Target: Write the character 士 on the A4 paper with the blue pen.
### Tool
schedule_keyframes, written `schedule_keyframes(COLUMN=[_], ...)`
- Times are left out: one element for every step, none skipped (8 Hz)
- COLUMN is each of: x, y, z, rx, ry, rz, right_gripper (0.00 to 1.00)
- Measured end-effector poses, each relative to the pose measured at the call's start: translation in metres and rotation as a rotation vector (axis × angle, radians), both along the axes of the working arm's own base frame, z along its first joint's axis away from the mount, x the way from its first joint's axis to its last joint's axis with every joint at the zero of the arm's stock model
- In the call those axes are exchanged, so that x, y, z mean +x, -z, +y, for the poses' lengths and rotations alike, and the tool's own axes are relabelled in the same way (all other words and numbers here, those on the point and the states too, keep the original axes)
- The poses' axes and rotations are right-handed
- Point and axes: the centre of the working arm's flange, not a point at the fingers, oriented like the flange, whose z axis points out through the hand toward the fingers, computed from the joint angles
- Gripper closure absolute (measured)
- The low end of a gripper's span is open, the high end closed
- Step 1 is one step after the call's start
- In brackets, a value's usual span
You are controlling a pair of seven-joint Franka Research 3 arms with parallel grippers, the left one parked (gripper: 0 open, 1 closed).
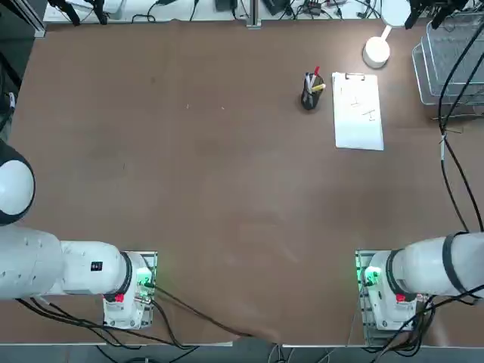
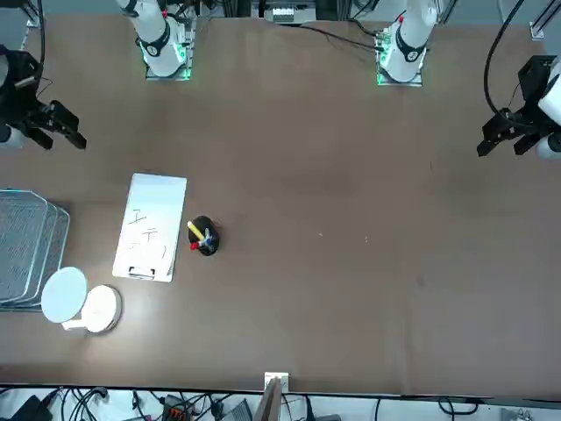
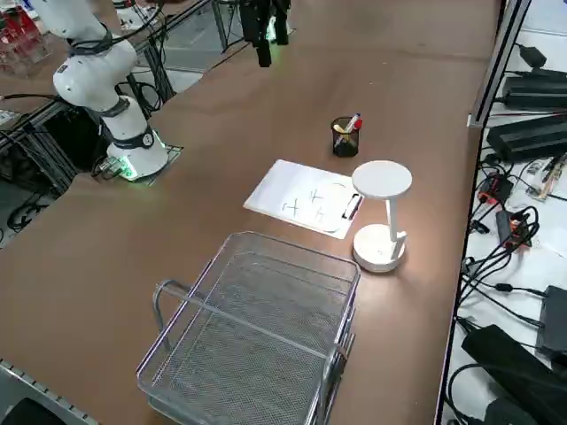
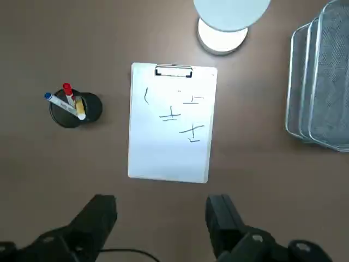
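Note:
The A4 paper (image 4: 169, 158) lies flat on the brown table, clip at its far short edge and several thin handwritten marks on its upper half; it also shows as a white sheet (image 1: 358, 125) (image 2: 153, 215) (image 3: 283, 190). Beside it stands a black pen cup (image 4: 73, 109) (image 1: 311, 94) (image 2: 203, 237) (image 3: 345, 137) that holds the blue pen (image 4: 57, 102), a red-tipped pen and a yellow pen. My right gripper (image 4: 163, 218) (image 2: 61, 139) hangs high above the table on the near side of the sheet. It is open and holds nothing.
A white desk lamp (image 1: 376, 51) (image 3: 381, 181) (image 4: 223, 35) stands just beyond the paper's clip end. A wire mesh basket (image 1: 446, 60) (image 2: 26, 246) (image 3: 257, 336) (image 4: 322, 82) sits at the table's right edge beside the paper. Cables hang near the basket.

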Motion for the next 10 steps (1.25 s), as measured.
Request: schedule_keyframes(x=[0.011,0.025,0.040,0.055,0.067,0.076,0.084,0.092,0.101,0.108], y=[0.013,0.028,0.043,0.055,0.064,0.074,0.086,0.099,0.113,0.129], z=[0.013,0.031,0.053,0.078,0.102,0.124,0.145,0.169,0.195,0.221], rx=[-0.001,-0.003,-0.006,-0.023,-0.047,-0.063,-0.074,-0.086,-0.095,-0.105], ry=[0.030,0.066,0.099,0.132,0.167,0.208,0.254,0.302,0.345,0.374], rz=[-0.002,0.004,0.014,0.016,0.012,0.008,0.002,-0.003,-0.008,-0.011], right_gripper=[0.00,0.00,0.00,0.00,0.00,0.00,0.00,0.00,0.00,0.00])
